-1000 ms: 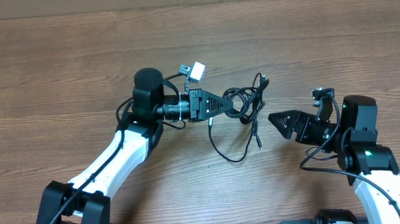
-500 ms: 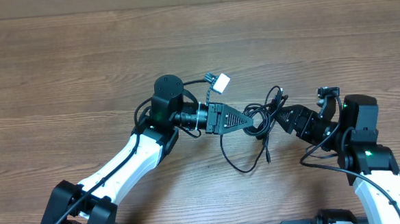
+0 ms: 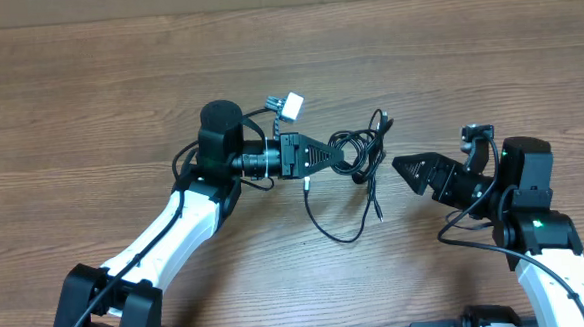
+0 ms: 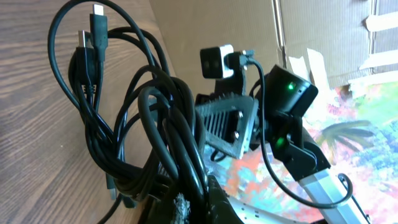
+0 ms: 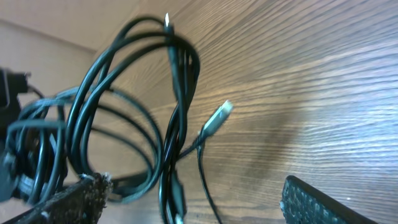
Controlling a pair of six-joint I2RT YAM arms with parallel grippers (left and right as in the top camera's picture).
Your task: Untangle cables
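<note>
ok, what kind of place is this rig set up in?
Probably a lab or workshop test bench: a wood-grain table, two robot arms working on a bundle of cables, and taped cardboard sheets behind.

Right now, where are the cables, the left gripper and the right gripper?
cables (image 4: 168, 124), left wrist view, middle of the bundle.
left gripper (image 3: 344, 156), overhead view, fingertips shut on the bundle.
right gripper (image 3: 402, 168), overhead view, tips of the open fingers.

The cables (image 3: 364, 158) hang above the worktop (image 3: 118, 82) near its centre, between the left pincer (image 3: 346, 153), which touches them, and the right pincer (image 3: 400, 166), set apart.
</note>
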